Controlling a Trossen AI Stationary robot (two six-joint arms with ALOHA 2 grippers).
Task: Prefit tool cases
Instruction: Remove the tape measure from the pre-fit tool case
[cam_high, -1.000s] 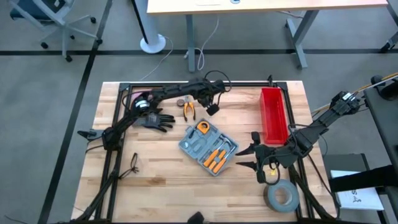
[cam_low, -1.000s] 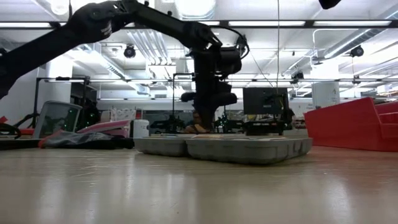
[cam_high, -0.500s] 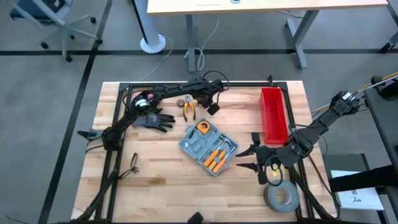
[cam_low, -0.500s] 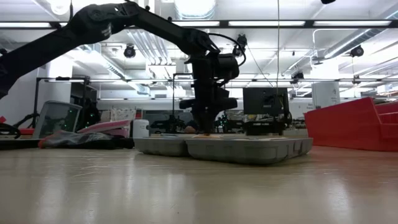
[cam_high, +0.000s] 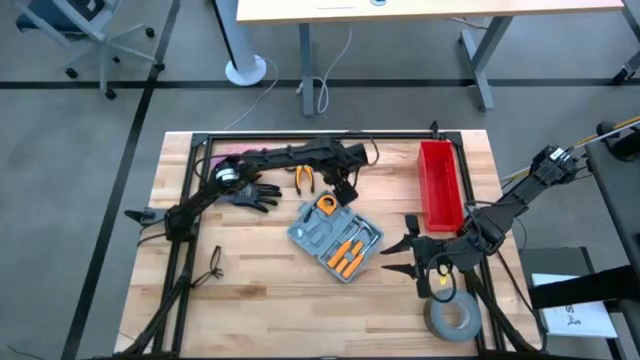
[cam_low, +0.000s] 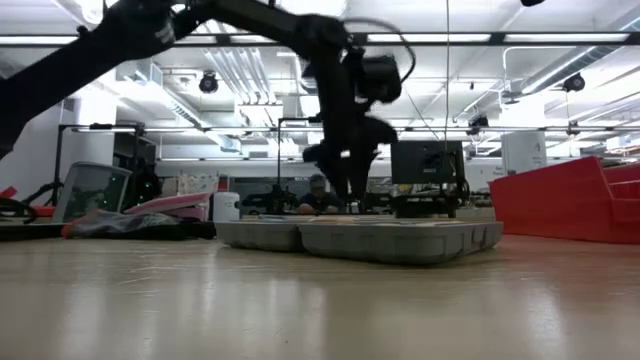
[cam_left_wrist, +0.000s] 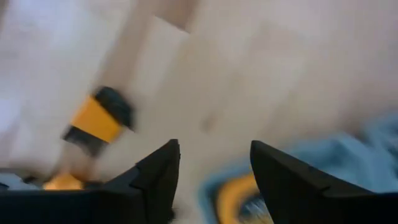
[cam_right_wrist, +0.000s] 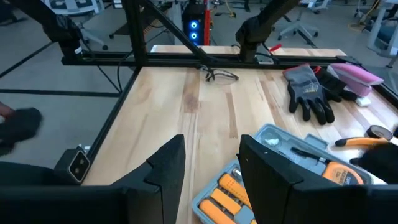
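The grey-blue tool case (cam_high: 335, 235) lies open and flat on the wooden table, with orange tools in its slots. The low view shows it as a shallow tray (cam_low: 360, 238). My left gripper (cam_high: 345, 187) points down just above the case's far corner, open, with nothing between its fingers (cam_left_wrist: 214, 168). A blur of the case's blue edge (cam_left_wrist: 367, 149) shows past them. My right gripper (cam_high: 398, 255) waits level at the case's right side, open and holding nothing (cam_right_wrist: 214, 168), with the case (cam_right_wrist: 292, 162) ahead of it.
Orange-handled pliers (cam_high: 303, 178) and a black glove (cam_high: 250, 193) lie on the far left of the case. A red bin (cam_high: 438, 185) stands at the right. A grey tape roll (cam_high: 452, 318) sits near the front right corner, and safety glasses (cam_high: 215, 262) at the front left.
My left gripper moved toward the case's far edge and rose a little. Its fingers, together before, now stand apart. The case has not moved.
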